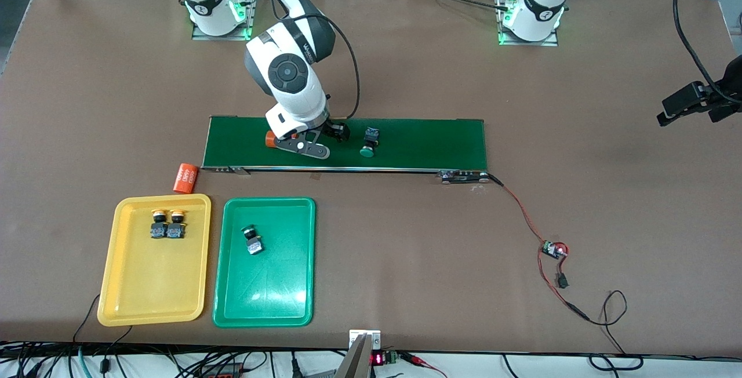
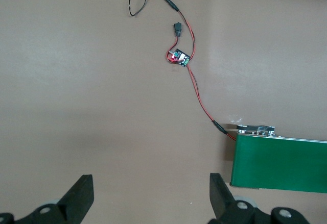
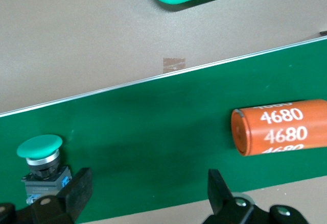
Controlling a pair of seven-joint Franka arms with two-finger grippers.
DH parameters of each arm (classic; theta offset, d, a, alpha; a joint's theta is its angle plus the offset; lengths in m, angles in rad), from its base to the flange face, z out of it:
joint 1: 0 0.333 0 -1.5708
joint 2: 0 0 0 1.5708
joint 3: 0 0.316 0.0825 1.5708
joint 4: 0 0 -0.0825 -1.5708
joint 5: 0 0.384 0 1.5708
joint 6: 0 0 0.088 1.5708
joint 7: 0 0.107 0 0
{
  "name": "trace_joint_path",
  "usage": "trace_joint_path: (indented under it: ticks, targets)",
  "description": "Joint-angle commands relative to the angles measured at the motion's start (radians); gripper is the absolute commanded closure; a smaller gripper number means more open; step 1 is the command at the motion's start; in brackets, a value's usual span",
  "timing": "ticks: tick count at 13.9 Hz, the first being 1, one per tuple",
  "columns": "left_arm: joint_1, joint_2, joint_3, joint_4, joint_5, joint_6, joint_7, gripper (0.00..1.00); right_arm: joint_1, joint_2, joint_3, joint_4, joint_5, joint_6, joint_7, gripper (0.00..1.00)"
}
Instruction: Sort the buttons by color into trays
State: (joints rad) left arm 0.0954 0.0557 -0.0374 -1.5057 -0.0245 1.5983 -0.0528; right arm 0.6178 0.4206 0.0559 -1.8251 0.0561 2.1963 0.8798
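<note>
1. The step in hand looks like fetching the last green-capped push-button switch with the black-and-blue body [image 1: 369, 141] from the long dark green conveyor belt [image 1: 429, 143]; to do it well, the right gripper [image 1: 322, 141] should shift along the belt toward the left arm's end until its fingers straddle the switch body, then descend and close low on the body, not on the round cap.
2. The right gripper hangs over the belt with its fingers apart and nothing between them; in the right wrist view the switch [image 3: 42, 164] lies on its side just beside one finger [image 3: 76, 193], outside the gap; an orange cylinder with white print [image 3: 281, 126] lies on the belt near the other finger.
3. The left gripper [image 2: 150, 196] waits, fingers apart and empty, over bare table.
4. The shallow yellow plastic tray [image 1: 124, 285] holds two yellow-capped switches [image 1: 168, 223]; the bright green tray [image 1: 232, 297] beside it holds one green-capped switch [image 1: 252, 240]; a second orange cylinder [image 1: 185, 178] lies on the table near the yellow tray.
</note>
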Motion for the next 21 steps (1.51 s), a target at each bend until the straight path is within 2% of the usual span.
trace_joint_path:
  ticks: [1,21]
  targets:
    - [0.001,-0.011,0.001,-0.007,0.006,-0.006,0.019,0.0,0.007,0.01,-0.01,0.021,-0.013,-0.004,0.007,0.0]
    - [0.001,-0.013,-0.01,-0.004,0.006,-0.006,0.017,0.0,0.008,0.013,-0.01,0.024,-0.005,-0.007,-0.082,0.0]
